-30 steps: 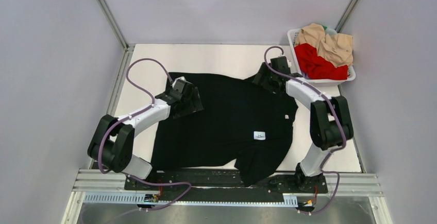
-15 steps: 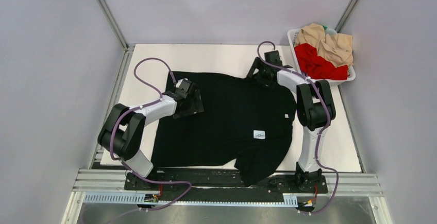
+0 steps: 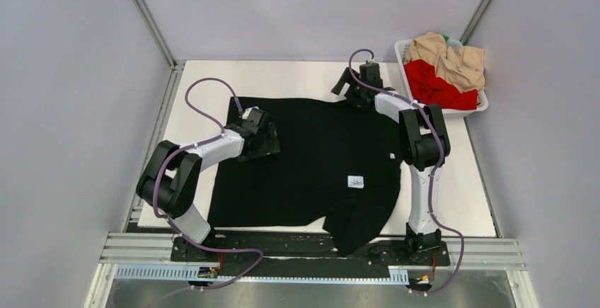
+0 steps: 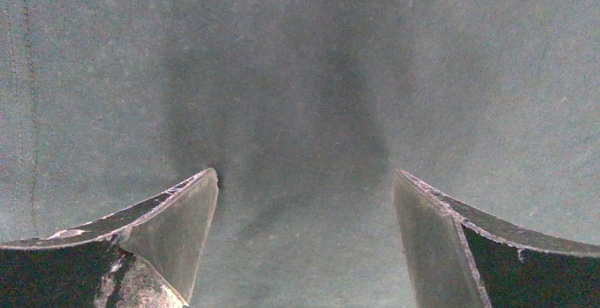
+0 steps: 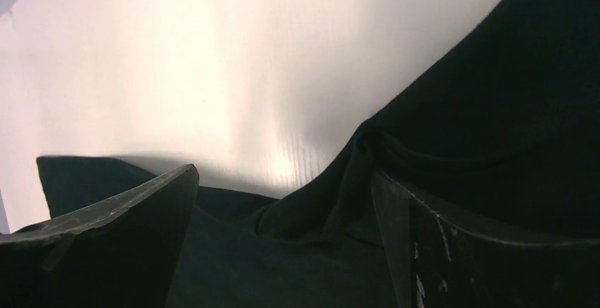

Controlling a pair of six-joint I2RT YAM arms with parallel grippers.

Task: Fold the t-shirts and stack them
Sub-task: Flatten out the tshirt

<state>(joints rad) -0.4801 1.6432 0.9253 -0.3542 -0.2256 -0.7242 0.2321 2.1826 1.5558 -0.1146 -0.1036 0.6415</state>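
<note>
A large black t-shirt (image 3: 318, 159) lies spread on the white table, with a small white square tag (image 3: 356, 182) near its right side. My left gripper (image 3: 264, 138) rests low on the shirt's left part, and its jaws stand wide apart over flat cloth (image 4: 304, 110). My right gripper (image 3: 348, 88) is at the shirt's far right corner. It is open, with a raised fold of black cloth (image 5: 354, 173) between its fingers and bare table beyond. A red t-shirt (image 3: 439, 90) and a beige one (image 3: 453, 56) lie crumpled in the basket.
A white plastic basket (image 3: 403, 64) stands at the far right corner of the table (image 3: 297, 78). Grey walls close in the sides and back. The shirt's near part (image 3: 354, 234) hangs over the table's front edge onto the rail between the arm bases.
My right gripper has moved away and to the left, to the shirt's far edge. My left gripper has stayed almost in place.
</note>
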